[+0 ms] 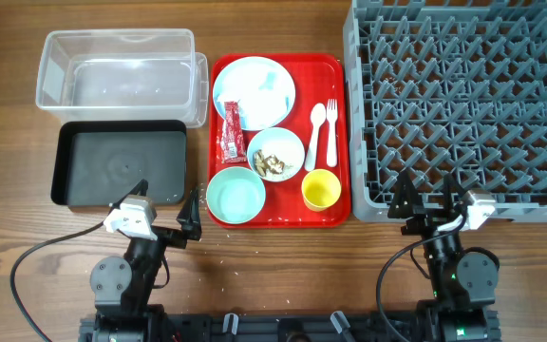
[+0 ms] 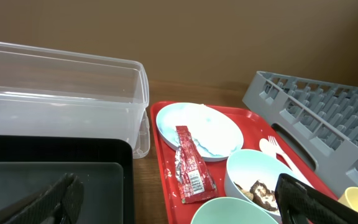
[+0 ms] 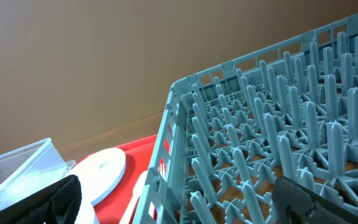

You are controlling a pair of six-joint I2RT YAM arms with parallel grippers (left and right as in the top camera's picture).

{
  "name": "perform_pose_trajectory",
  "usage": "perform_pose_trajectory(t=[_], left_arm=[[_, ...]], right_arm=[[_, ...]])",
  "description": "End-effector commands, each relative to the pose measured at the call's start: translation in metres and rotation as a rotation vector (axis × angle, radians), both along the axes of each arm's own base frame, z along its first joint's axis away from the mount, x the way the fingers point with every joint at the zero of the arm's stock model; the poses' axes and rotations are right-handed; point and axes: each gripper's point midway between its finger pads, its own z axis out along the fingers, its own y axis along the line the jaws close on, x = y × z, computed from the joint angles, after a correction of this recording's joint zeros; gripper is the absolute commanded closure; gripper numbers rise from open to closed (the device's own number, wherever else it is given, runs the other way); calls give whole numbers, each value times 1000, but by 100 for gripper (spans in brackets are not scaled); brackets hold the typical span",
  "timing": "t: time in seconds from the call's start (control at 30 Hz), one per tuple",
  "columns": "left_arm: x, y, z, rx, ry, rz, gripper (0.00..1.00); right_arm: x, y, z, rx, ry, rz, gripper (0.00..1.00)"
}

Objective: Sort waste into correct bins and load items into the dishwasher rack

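Spread wide, empty: left end effector (image 1: 167, 201), right end effector (image 1: 428, 198). Likely first pick: red printed snack wrapper (image 1: 231, 131) on flat red plastic tray (image 1: 342, 85), beside black rectangular tray (image 1: 122, 166), a short reach.

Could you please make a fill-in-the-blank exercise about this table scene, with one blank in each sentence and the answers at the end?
1. The tray carrying the dishes is ____ in colour.
2. The brown food scraps lie inside a light blue ____.
3. In the overhead view, the spoon and fork lie just above the yellow ____.
4. The dishwasher rack holds ____ dishes.
Missing words: red; bowl; cup; no.
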Motion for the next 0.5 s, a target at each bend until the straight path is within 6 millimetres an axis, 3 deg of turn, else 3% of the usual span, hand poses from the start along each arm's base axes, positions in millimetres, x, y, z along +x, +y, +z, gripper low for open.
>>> perform_pose_trajectory(t=[0.0,0.47], left_arm=[[1,4,-1,3,-6,22,0],[1,2,5,2,-30,11,0]], right_arm=[[0,-1,-1,7,0,-8,0],[0,0,-1,7,0,-1,0]])
